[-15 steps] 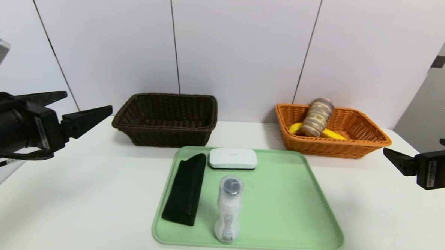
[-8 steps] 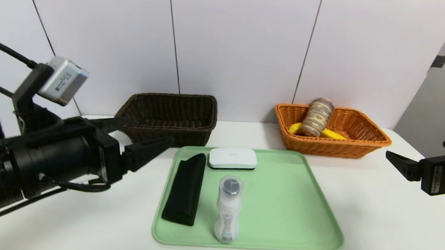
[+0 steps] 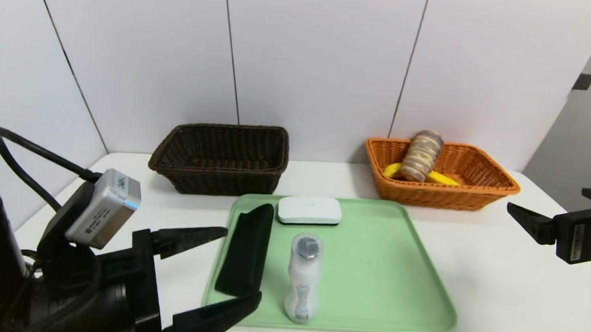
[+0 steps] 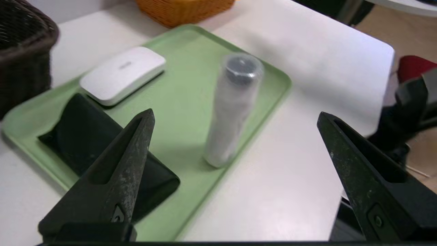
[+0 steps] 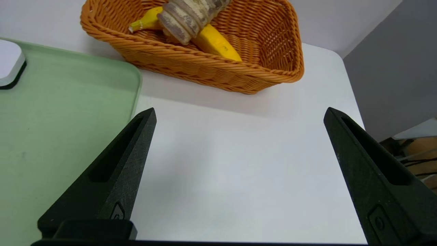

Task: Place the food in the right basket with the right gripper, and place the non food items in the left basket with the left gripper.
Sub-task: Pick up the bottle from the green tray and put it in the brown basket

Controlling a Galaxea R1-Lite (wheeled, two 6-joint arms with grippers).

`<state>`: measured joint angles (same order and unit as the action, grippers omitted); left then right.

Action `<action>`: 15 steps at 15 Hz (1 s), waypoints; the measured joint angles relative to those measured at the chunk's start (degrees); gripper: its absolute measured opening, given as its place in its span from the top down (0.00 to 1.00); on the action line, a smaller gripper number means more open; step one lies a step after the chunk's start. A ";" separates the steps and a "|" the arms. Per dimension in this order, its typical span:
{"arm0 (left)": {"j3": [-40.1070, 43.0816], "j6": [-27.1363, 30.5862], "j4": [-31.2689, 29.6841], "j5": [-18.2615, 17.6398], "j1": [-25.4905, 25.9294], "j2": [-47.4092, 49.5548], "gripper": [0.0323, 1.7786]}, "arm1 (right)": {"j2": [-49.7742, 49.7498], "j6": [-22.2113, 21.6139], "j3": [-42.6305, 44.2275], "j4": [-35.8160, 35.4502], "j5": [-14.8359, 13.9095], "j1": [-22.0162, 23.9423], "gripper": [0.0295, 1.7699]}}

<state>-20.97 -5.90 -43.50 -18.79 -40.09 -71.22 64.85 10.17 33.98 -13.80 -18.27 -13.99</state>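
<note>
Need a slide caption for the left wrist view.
Open left gripper above a green tray holding black pouch, white device and upright bottle.

There are two baskets [image 3: 221, 158] [image 3: 440, 175], one tray [image 3: 381, 269], one banana [image 3: 442, 178], one bread loaf [image 3: 421, 154], one pouch [image 3: 246, 251], one white device [image 3: 309, 209] and one bottle [image 3: 303, 278].

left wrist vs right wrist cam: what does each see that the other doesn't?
Left wrist only: the black pouch, the upright capped bottle, a corner of the dark brown basket, and the open left gripper in front of the bottle.

Right wrist only: the banana and bread loaf lying inside the orange basket, and the open right gripper over bare table.

Both: the green tray, the white device, the orange basket's wall, and the white table.
</note>
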 joint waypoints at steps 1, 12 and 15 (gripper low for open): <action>1.84 0.01 -1.62 -1.35 -0.09 0.11 0.05 | 0.02 0.02 0.00 0.00 0.20 -0.20 0.04; 15.02 0.30 -36.05 -5.06 -0.26 -12.93 0.05 | 0.41 2.50 0.72 0.02 1.38 -0.56 0.04; 16.24 0.56 -43.08 -4.91 -0.26 -18.72 0.05 | 0.48 2.58 0.72 0.02 1.90 -0.56 0.04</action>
<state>-4.73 -5.34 -86.58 -23.70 -40.35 -89.94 65.33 12.75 34.69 -13.78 -16.37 -14.56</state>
